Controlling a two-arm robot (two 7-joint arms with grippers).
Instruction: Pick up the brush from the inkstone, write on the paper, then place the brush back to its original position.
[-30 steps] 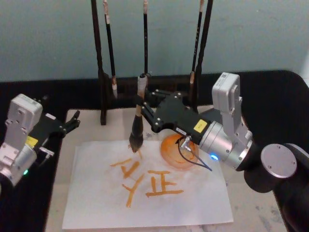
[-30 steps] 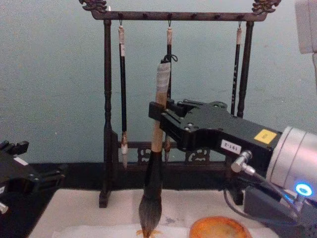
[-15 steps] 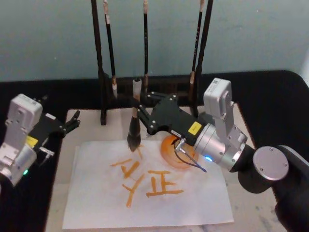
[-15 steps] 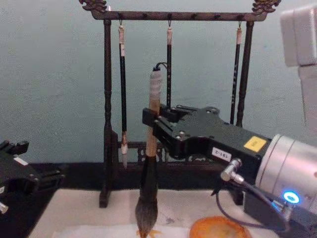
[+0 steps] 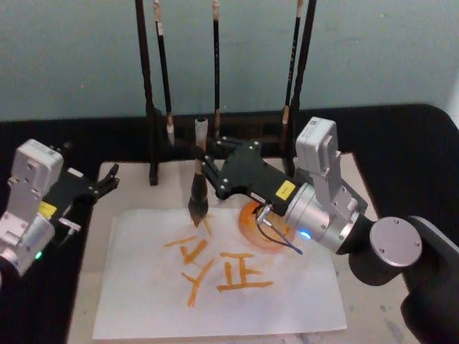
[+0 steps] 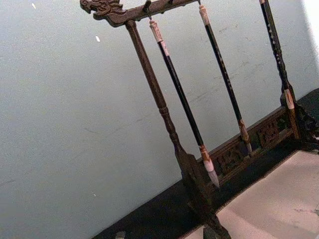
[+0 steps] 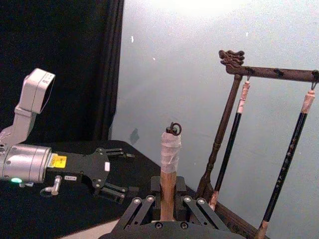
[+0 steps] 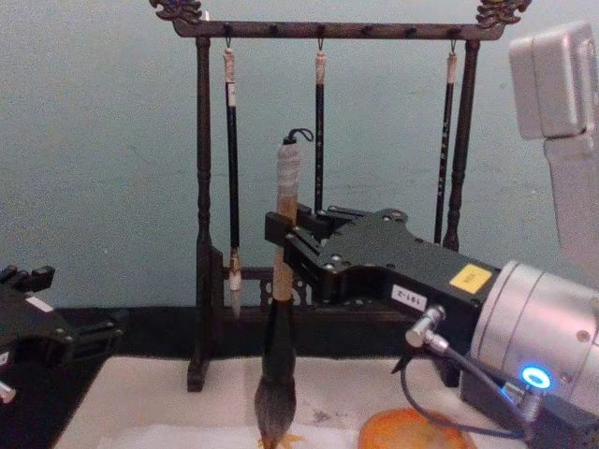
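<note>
The brush [image 5: 199, 179] stands nearly upright, its tan handle [image 7: 168, 186] clamped in my right gripper [image 5: 209, 169], which is shut on it. Its bushy head [image 8: 274, 410] points down and the orange tip touches the top edge of the paper [image 5: 287, 301]. That white sheet carries several orange strokes. Just right of the brush, under my right arm, sits the inkstone [image 5: 259, 228], a round orange dish [image 8: 412, 432]. My left gripper [image 5: 100, 188] rests open and empty at the mat's left edge, also seen in the right wrist view [image 7: 122, 173].
A dark wooden rack [image 8: 318, 29] stands behind the paper with thin black brushes [image 6: 184, 107] hanging from it, close behind the held brush. A beige felt mat [image 5: 90, 276] lies under the paper on a black tablecloth [image 5: 401, 143].
My right gripper has carried the brush a little to the left and lower. The tip stays at the paper's top edge. The left arm has not moved.
</note>
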